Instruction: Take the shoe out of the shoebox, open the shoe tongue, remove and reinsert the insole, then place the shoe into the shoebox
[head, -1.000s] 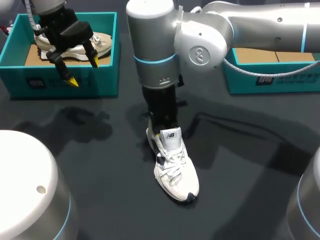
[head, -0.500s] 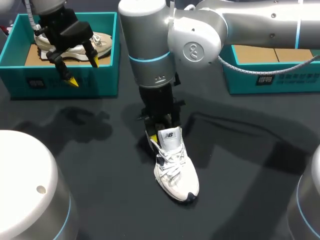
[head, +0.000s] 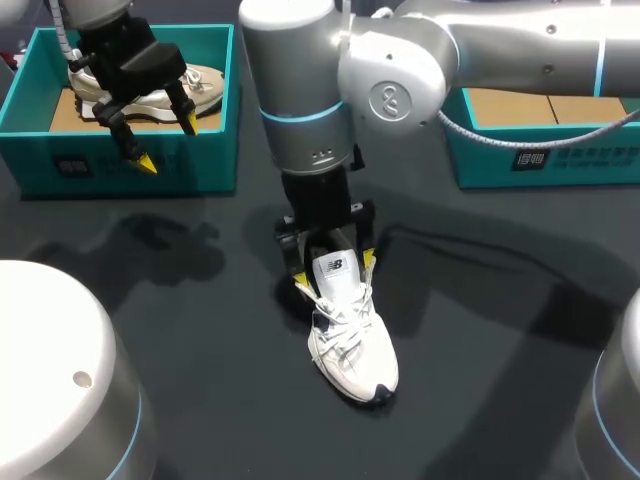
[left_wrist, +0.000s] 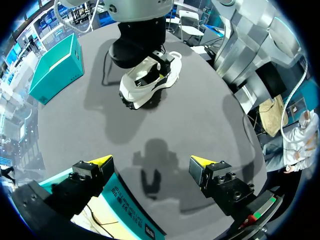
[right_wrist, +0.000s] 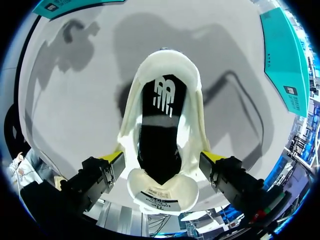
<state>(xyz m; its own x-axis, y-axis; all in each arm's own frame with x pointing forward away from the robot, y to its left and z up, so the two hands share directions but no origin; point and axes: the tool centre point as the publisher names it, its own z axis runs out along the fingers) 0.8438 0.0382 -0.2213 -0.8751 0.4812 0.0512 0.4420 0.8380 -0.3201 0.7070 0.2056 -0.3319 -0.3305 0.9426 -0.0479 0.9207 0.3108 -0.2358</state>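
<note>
While straddling collar of white shoe (head: 350, 340) (insole (right_wrist: 160, 130) inside) with right gripper (head: 334, 272) spread, holding left gripper (head: 168, 143) agape above shoebox (head: 130, 168).

A: Left arm (head: 92, 12)?
B: Far left. Left gripper (head: 168, 143) tilted down, fingers wide apart.
A: Right arm (head: 520, 40)?
B: In from far right to the middle, wrist (head: 300, 100) vertical. Right gripper (head: 334, 272) low, pointing down, fingers spread.
</note>
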